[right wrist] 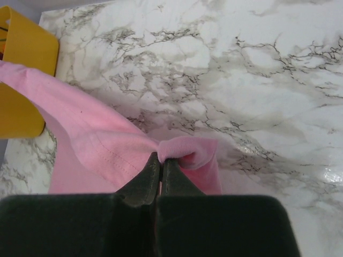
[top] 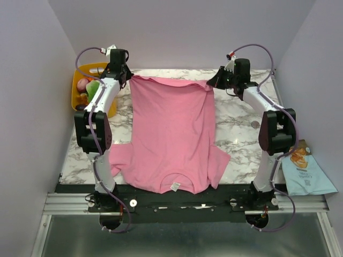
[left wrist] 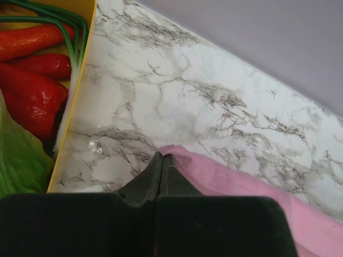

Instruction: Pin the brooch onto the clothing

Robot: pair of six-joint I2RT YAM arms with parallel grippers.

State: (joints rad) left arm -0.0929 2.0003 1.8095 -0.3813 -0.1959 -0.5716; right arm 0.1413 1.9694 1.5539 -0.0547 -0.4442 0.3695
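The clothing (top: 171, 134), a pink T-shirt, lies spread on the marble table (top: 241, 123), its white label (top: 175, 186) at the near edge. My left gripper (top: 128, 76) is shut on its far left hem corner. In the left wrist view the fingertips (left wrist: 162, 155) pinch pink cloth (left wrist: 241, 182). My right gripper (top: 210, 83) is shut on the far right hem corner. The right wrist view shows that gripper (right wrist: 161, 158) holding a bunched fold of cloth (right wrist: 96, 139) well above the marble. The brooch (top: 255, 124), a tiny grey disc, lies on the table right of the shirt.
A yellow basket (top: 80, 99) of toy vegetables stands at the far left, close to my left gripper, and its wall (left wrist: 80, 96) and red peppers (left wrist: 32, 96) fill the left wrist view's left side. A snack bag (top: 305, 171) lies off the table's right edge.
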